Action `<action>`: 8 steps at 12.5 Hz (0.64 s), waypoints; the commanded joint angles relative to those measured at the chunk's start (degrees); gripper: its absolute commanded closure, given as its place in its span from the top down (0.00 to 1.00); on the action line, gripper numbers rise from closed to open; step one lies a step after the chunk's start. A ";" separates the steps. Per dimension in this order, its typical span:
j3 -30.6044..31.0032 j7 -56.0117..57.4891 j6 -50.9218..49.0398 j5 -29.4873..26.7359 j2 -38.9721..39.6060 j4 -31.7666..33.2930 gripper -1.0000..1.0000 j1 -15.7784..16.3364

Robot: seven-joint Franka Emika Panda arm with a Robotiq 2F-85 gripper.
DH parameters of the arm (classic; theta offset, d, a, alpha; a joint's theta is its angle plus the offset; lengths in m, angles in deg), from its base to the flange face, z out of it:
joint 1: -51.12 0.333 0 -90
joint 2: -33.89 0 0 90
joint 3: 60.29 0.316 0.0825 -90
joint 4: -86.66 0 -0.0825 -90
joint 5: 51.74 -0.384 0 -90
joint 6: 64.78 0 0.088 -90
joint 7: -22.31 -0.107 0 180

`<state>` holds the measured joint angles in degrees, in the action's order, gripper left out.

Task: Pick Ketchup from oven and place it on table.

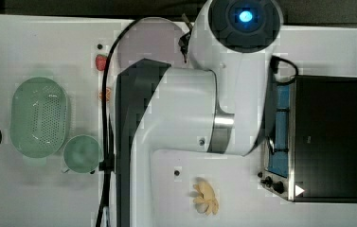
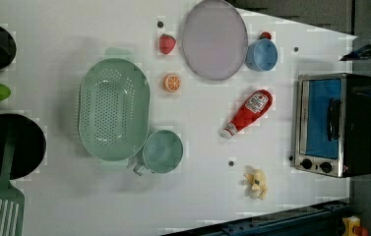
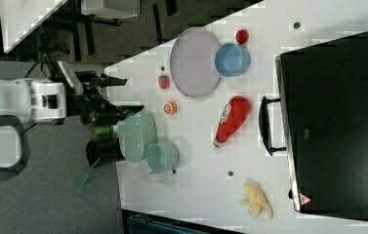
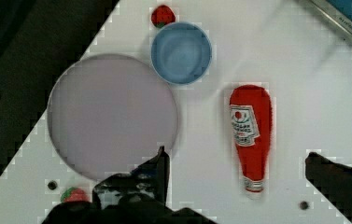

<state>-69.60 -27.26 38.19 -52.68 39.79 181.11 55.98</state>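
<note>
Wide apart and empty, the black gripper point(image 4: 236, 172) hangs high above the slim red plastic ketchup bottle point(image 4: 250, 135), which lies flat on the white table point(image 2: 202, 162), well clear of both fingers, so the placing looks done. Beyond sit the lilac round plate point(image 4: 110, 114) and blue bowl point(image 4: 181, 52). Farther off stands the black-topped toaster oven point(image 2: 335, 123), door shut.

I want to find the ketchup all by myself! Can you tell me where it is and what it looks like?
Find the big oven with the blue glass door at the left view's right. On the white table just in front of that door lies the ketchup, on its side between the oven and the round grey plate. It is the long red bottle with a white cap, far longer than the little red strawberry.
</note>
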 commanded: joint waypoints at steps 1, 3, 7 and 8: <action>0.20 -1.50 -4.41 -0.57 -0.41 -5.08 1.00 0.40; 0.21 -1.50 -4.32 -0.57 -0.28 -4.62 1.00 0.40; 0.22 -1.50 -4.32 -0.57 0.26 -4.62 1.00 0.40; 0.21 -1.50 -4.32 -0.57 0.37 -4.62 1.00 0.41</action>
<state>-69.25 -27.41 32.51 -52.33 41.26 176.58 55.11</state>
